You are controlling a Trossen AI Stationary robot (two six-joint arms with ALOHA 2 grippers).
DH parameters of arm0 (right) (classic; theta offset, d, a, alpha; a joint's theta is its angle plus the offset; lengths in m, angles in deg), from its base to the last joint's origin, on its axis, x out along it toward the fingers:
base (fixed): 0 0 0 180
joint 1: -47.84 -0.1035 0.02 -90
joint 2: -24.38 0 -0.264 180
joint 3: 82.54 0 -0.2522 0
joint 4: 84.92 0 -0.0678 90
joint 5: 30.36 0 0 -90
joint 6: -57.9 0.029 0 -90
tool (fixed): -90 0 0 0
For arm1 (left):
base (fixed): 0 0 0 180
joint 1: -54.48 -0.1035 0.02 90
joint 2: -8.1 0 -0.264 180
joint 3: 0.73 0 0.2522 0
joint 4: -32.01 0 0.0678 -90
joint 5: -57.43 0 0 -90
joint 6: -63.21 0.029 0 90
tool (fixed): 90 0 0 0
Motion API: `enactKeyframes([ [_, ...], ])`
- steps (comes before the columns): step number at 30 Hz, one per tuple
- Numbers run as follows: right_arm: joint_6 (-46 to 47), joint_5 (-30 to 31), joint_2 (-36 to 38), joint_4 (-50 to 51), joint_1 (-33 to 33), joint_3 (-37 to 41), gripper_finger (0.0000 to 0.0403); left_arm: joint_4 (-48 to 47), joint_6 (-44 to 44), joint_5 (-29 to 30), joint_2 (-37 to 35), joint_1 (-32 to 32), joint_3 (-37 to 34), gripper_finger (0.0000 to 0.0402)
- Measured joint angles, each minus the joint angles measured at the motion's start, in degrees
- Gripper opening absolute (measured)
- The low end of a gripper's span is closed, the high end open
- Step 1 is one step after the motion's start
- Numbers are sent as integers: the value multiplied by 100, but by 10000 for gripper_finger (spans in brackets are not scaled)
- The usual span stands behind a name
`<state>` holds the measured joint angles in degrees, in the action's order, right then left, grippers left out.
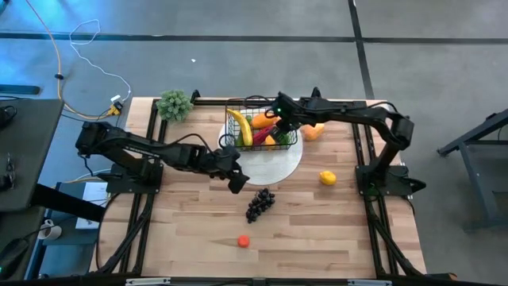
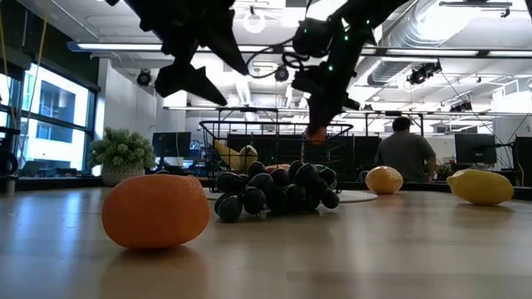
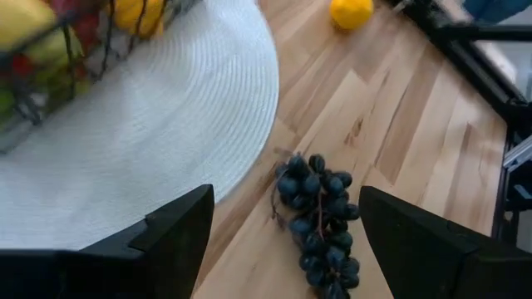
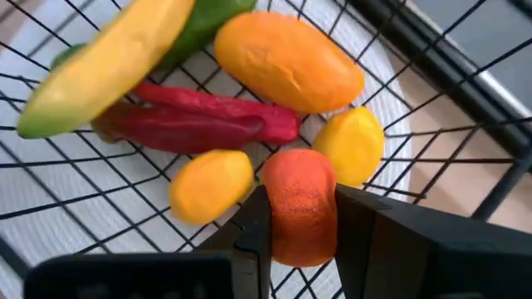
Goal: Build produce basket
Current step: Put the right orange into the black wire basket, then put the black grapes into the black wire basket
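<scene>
The black wire basket [image 1: 262, 127] stands on a round white plate [image 1: 278, 165] at the table's far middle. In it lie a banana [image 4: 108, 66], a red chilli [image 4: 199, 124], a mango [image 4: 287, 60] and two lemons [image 4: 210, 184]. My right gripper [image 1: 284, 127] hangs over the basket, shut on an orange-red piece of produce [image 4: 301, 208]. My left gripper [image 1: 238, 181] is open above the plate's near edge, just short of the dark grape bunch [image 1: 259, 203], which lies on the wood. My right gripper pinches the orange-red piece by its two sides [image 4: 278, 218] between its two fingers. The fingers slant down from above. The piece is lifted clear, over the lemons and the basket's floor, about level with the basket's rim [image 2: 316, 133].
A lemon [image 1: 327, 178] lies right of the plate, and a small orange [image 1: 244, 241] near the front edge. Another orange fruit [image 1: 315, 131] sits by the basket's right side. A spiky leafy bunch [image 1: 175, 104] stands at the far left corner. A person [image 2: 407, 149] sits in the room behind.
</scene>
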<state>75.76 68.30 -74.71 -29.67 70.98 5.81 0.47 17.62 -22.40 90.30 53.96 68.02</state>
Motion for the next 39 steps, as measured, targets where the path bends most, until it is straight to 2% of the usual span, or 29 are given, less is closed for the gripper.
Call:
enactKeyframes([
  [6, -151, -234, -127, 105, 174, 0, 87, 256, -243, -310, 444, 5, -4, 291],
  [15, -294, -295, -131, 116, 300, 0, 176, 1082, -386, -548, 1143, 20, -9, 291],
  [19, -293, -320, -114, 185, 364, 0, 204, 1481, -546, -573, 1408, 20, -2, 291],
  [31, -28, -324, 181, 340, 389, -13, 211, 2196, -809, -1136, 2070, 148, -5, 291],
  [36, 57, -325, 304, 368, 389, -13, 211, 2186, -826, -1010, 2153, 355, -10, 291],
  [39, 198, -325, 326, 373, 388, -15, 211, 2230, -726, -744, 2221, 464, 3, 291],
])
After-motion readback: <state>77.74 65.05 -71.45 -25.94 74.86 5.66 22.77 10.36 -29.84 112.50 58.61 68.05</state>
